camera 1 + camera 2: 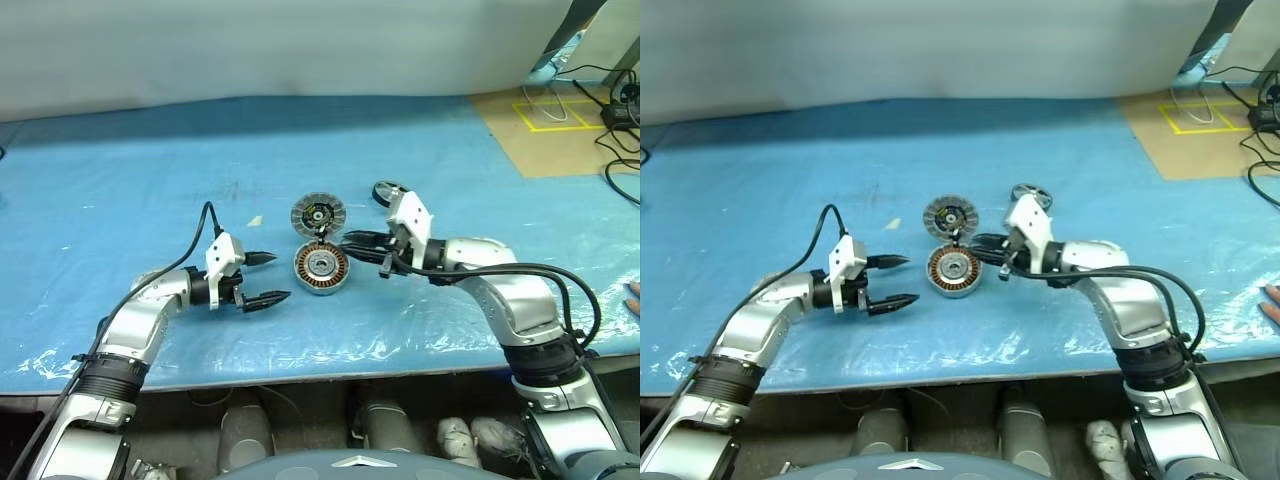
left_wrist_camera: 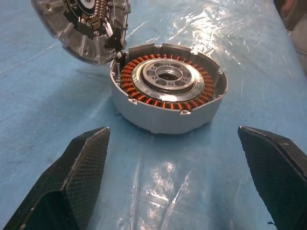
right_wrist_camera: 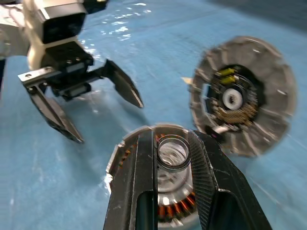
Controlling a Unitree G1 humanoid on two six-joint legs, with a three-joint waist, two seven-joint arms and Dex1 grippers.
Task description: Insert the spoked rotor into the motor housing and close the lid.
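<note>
So on the left of the frame, the left gripper (image 1: 275, 277) hangs just over the blue sheet (image 1: 150, 200) with its two black fingers spread wide and nothing between them. It points toward the middle of the picture. From its wrist camera you look straight between the fingers at the motor housing (image 2: 165, 96), which is near but not touching.

The motor housing (image 1: 321, 268) sits dead centre on the sheet, open side up, so the ring of copper-orange windings around the silver hub is easy to see. Right above it in the frame is the lid (image 1: 318, 214), with its ribbed face and dark centre showing. Its edge meets the housing's rim and it looks tipped up rather than lying flat.

Just right of the housing, the right gripper (image 1: 350, 243) points left, its tips over the housing's right edge. Its fingers are nearly together, and in its wrist view they pinch a small shiny ring (image 3: 172, 152) above the housing.

The spoked rotor (image 1: 386, 191) lies on the sheet above the right wrist in the frame, half hidden behind it and apart from the housing.

Upper right corner has a brown board (image 1: 540, 140) with yellow tape and some black cables (image 1: 615, 140).
</note>
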